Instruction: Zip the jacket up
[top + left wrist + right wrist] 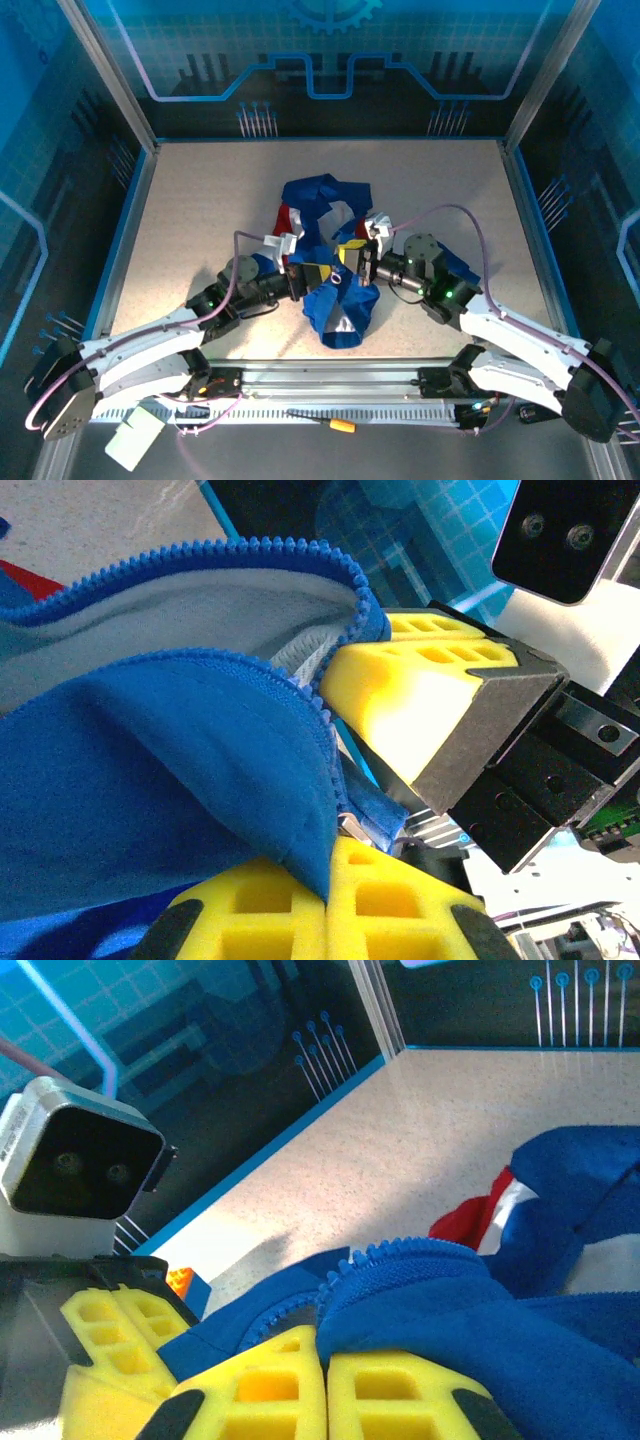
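The bench (200, 200) carries the jacket (325, 205) bunched up at its middle, somewhat nearer the near edge than the far one, with a red and white band showing on its left side. We read its length as running from near edge to far edge, so the zipper line should lie that way too, though the folds hide most of it.

The two arms reach in from the near corners and meet over the jacket's middle. The left tool (316, 276) comes from the left and the right tool (352, 258) from the right, tips almost facing. Both are clenched on blue fabric.

From the left wrist we see the left tool's yellow fingers (430, 900) pinching one front edge, with the zipper teeth (200, 552) curving away above. From the right wrist, the right tool pinches a toothed edge (400, 1255) as well.

A small metal piece (350, 826), probably the slider, sits just above the left tool's fingers. We therefore judge the left arm the nearer, and the pull must run along the teeth.
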